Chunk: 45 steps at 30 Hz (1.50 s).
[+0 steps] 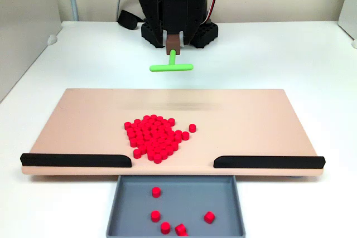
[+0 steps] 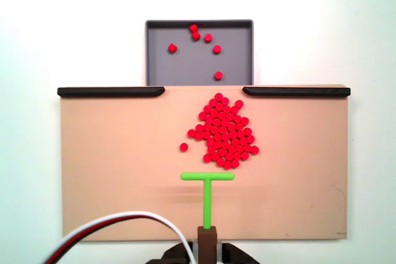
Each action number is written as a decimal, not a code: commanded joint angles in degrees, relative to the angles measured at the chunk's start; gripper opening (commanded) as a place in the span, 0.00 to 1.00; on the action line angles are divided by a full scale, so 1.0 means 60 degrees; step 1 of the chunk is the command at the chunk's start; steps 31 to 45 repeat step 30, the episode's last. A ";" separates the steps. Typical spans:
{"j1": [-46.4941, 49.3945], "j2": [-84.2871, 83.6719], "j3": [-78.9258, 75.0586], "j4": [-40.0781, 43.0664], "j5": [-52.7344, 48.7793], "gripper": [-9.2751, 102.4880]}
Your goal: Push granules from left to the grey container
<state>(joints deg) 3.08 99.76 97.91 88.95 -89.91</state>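
1. The hand [image 1: 173,42] hangs low at the far edge of the board [image 1: 83,115], clenched on the brown block that carries the green T-shaped pusher [image 1: 172,67]; in the other fixed view the same hand [image 2: 207,239] enters from the bottom edge.
2. The pusher [image 2: 207,177] points its crossbar toward the tray, stem running back to the hand, and stands just short of the pile without touching it.
3. The granules [image 1: 153,137] lie heaped near the middle of the tan board, close to the gap between the strips; in the other fixed view the heap [image 2: 224,133] sits just right of the pusher's line, with one stray granule off to its left.
4. Two black strips [image 1: 75,160] line the board's edge on the tray side, leaving an opening between them.
5. The grey tray [image 1: 125,204] sits on the white desk [image 1: 279,54] against that opening, holding a handful of scattered granules.
6. Red, white and black cables [image 2: 111,227] curve in from the lower left of the fixed view facing the tray.
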 commanded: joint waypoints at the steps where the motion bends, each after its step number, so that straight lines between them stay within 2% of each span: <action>1: 0.0029 0.0308 -0.0190 -0.0029 0.0190 0.08; 3: 0.0015 0.0308 -0.0190 -0.0029 0.0674 0.08; 12: -0.0132 0.0117 -0.0205 -0.0029 0.0952 0.08; 45: -0.0278 0.0249 -0.0205 -0.0029 0.0513 0.08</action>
